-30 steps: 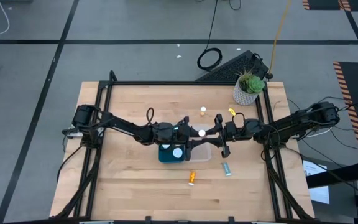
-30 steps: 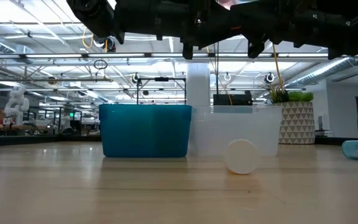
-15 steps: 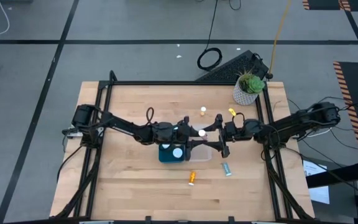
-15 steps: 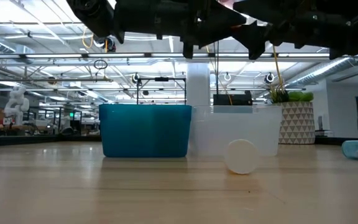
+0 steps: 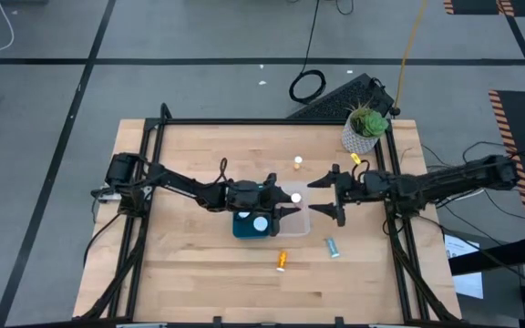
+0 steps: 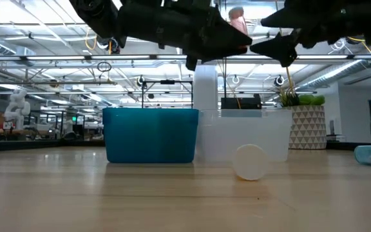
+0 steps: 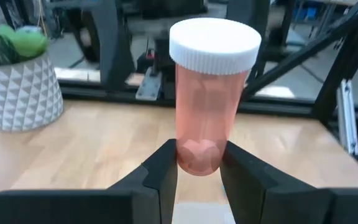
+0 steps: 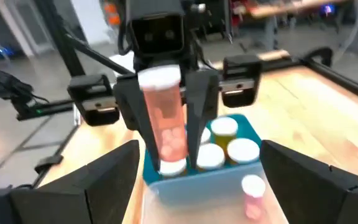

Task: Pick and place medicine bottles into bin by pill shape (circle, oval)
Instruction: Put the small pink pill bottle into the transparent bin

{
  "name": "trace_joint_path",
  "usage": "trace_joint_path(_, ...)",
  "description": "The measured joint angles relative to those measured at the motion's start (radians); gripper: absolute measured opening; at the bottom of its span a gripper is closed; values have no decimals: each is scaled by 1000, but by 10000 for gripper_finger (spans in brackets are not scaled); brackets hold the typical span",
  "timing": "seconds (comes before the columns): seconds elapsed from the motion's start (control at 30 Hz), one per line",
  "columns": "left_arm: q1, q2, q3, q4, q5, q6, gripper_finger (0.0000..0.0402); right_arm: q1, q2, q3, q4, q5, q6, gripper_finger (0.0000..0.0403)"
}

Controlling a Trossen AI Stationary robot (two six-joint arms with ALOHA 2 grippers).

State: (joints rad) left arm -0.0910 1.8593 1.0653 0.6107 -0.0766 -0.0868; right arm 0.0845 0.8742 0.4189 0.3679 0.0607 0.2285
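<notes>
Orange bottle (image 5: pixel 281 261) and teal bottle (image 5: pixel 333 247) lie on the table (image 5: pixel 190 273) near the front; left gripper (image 7: pixel 199 163) clamps a pink bottle (image 7: pixel 209 99) upright above the bins (image 5: pixel 285 224); right gripper (image 5: pixel 328 199), fingers spread, hangs empty beside it.

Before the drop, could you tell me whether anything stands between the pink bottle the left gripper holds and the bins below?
Nothing visible does. The left gripper holds the pink bottle upright by its base above the teal bin and clear bin. The right gripper is open and off to the side, not underneath.
</notes>
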Motion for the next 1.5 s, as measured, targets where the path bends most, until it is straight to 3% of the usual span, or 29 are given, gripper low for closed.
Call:
trace_joint_path(0.3, 0, 1, 0, -49, -4, 22, 115, 93, 17, 326, -513, 169, 24, 325)
trace_joint_path(0.47, 0, 3, 0, -67, -4, 21, 115, 114, 111, 507, -637, 174, 47, 325)
trace_joint_path(0.97, -6, 3, 0, -125, -4, 0, 115, 143, 499, 1137, -1357, 170, 106, 305)
trace_joint_path(1.17, -6, 3, 0, -148, -4, -1, 115, 148, 592, 1261, -1532, 144, 116, 270)
trace_joint_path(1.5, -6, 3, 0, -168, -20, 0, 115, 148, 697, 1284, -1557, 104, -18, 237)
